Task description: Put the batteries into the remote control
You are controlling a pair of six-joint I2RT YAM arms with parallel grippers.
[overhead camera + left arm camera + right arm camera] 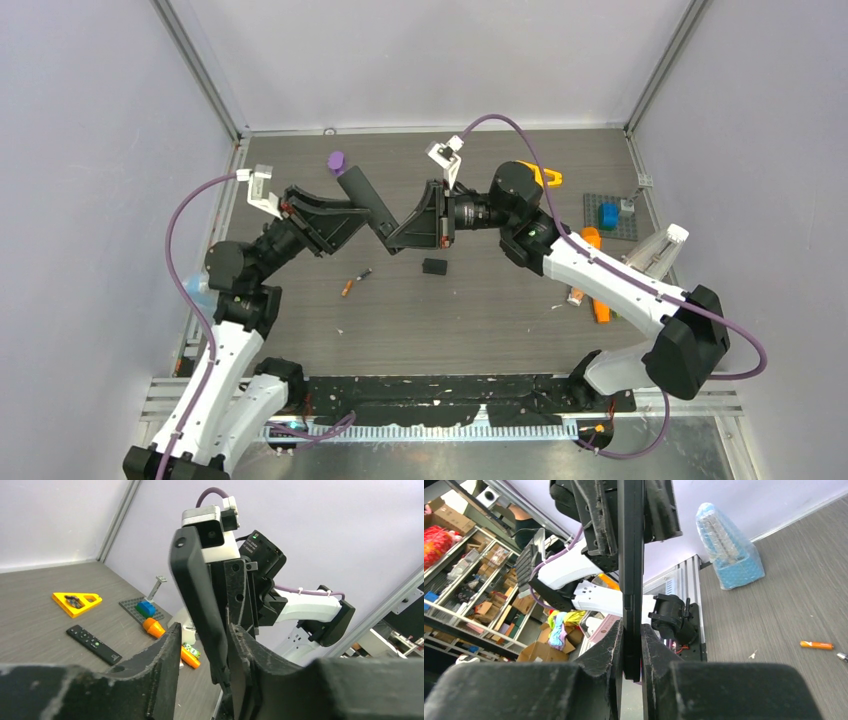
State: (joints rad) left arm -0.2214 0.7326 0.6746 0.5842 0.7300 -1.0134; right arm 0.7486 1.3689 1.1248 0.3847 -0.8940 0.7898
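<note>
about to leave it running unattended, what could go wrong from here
Only the right pincer clamps the one remote in mid-air; if the left pincer knocks it it may twist or slip free. The batteries lie loose on the table, so the right pincer can't fetch one without letting go.

The remote control (630, 555) is black, one battery (816, 644) orange, the triangle (76, 603) yellow, and the table (450, 320) streaked grey wood-grain.
</note>
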